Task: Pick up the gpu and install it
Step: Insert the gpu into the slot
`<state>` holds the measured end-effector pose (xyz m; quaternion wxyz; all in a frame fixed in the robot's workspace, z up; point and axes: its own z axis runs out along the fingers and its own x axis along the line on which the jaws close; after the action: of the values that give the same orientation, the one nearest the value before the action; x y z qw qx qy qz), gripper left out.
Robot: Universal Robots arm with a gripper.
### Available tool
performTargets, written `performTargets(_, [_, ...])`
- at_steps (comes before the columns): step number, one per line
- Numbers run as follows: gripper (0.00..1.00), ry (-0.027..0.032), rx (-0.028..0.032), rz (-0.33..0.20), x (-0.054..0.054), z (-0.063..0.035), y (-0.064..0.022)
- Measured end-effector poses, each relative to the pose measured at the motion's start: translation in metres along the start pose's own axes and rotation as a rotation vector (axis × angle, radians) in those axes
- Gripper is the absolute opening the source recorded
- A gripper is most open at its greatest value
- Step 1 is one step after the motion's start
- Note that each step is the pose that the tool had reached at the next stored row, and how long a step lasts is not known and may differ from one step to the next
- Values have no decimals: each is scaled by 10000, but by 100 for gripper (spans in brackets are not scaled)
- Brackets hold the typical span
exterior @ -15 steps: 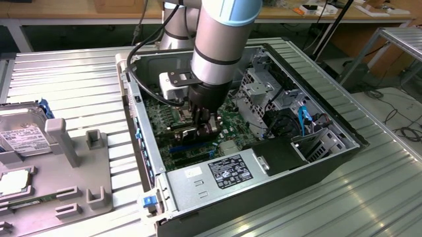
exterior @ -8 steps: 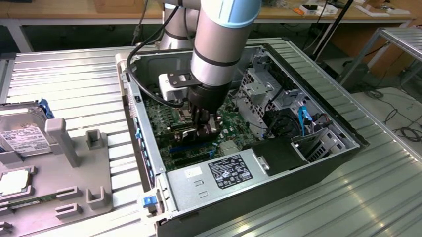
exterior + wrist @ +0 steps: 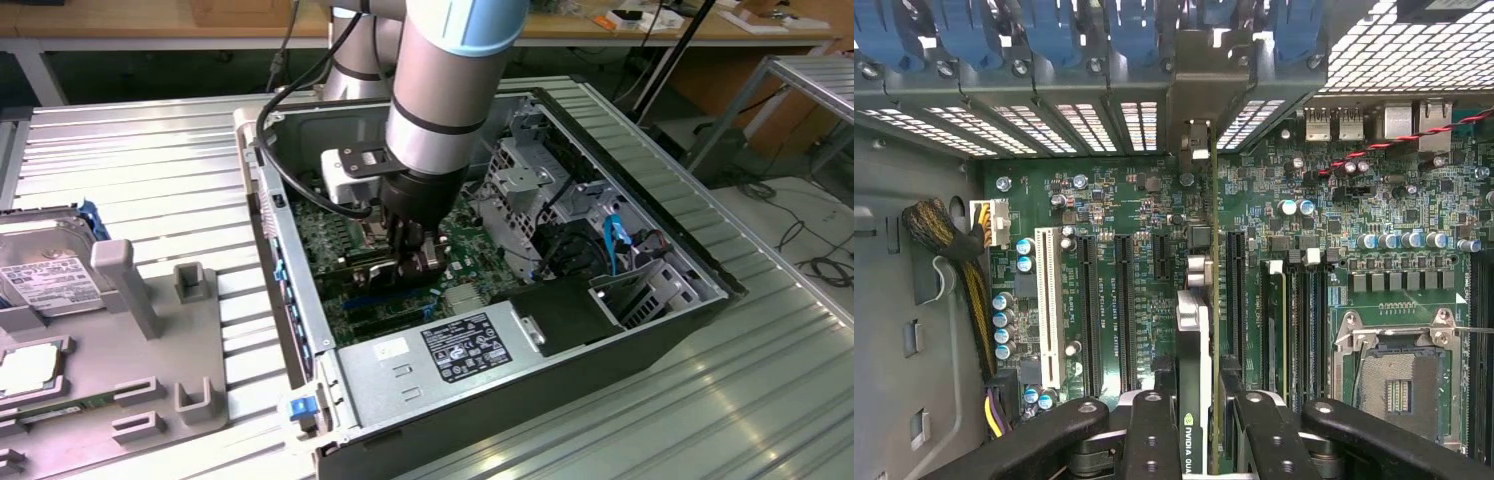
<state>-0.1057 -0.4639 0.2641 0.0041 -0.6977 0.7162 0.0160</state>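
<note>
Gripper [image 3: 407, 265] inside PC case [image 3: 627, 360]; wrist view: gpu [image 3: 1194, 330] standing edge-on.

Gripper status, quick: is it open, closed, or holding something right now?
Gripper: opening, letting go of the gpu, which stands edge-on over the motherboard.

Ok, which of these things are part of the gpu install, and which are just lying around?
In the job: gpu, edge-on between the fingers; motherboard slots; open computer case.
Lying about: hard drive; grey parts holder.
</note>
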Motion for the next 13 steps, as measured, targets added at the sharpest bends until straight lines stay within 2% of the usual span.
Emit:
performTargets(3, [27,10,0,3,0,5,8])
performTargets(5, [27,37,-1,0,2,15,26])
performTargets(13, [27,34,1,0,0,-19,30])
